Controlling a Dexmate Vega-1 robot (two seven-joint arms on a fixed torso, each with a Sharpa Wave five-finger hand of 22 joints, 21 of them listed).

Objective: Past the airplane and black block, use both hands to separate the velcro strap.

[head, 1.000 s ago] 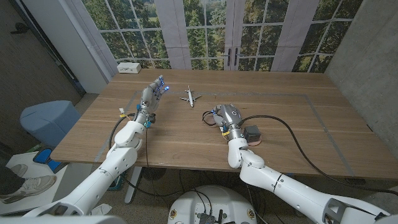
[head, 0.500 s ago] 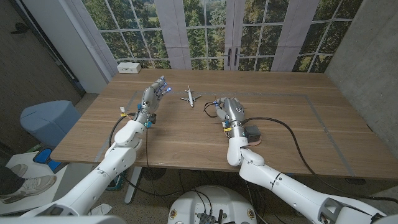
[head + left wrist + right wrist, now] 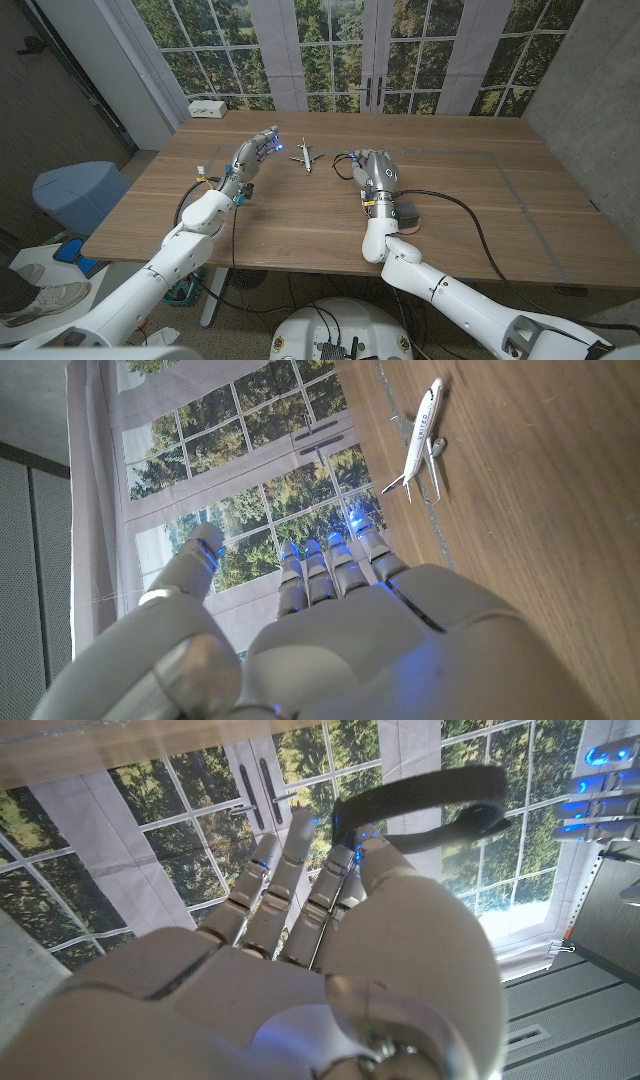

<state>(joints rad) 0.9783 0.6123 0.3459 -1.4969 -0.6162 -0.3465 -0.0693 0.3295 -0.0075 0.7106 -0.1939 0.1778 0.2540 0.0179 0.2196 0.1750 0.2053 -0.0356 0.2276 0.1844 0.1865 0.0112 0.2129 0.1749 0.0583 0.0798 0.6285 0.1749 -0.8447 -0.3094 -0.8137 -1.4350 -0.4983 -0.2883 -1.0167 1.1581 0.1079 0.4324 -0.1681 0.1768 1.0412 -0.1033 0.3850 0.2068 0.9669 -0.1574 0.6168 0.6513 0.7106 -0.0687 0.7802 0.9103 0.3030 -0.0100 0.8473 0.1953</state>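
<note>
airplane (image 3: 305, 156) between robot hands, open tabletop (image 3: 470, 215) right

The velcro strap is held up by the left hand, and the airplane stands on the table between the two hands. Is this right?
Not quite. The right hand holds up the velcro strap, as the right wrist view shows. The left hand holds nothing. The airplane does stand on the table between them.

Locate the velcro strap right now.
In the head view the velcro strap is a dark loop at the right hand, just right of the airplane toward the table's far middle. The right wrist view shows it arching over that hand's fingertips.
</note>
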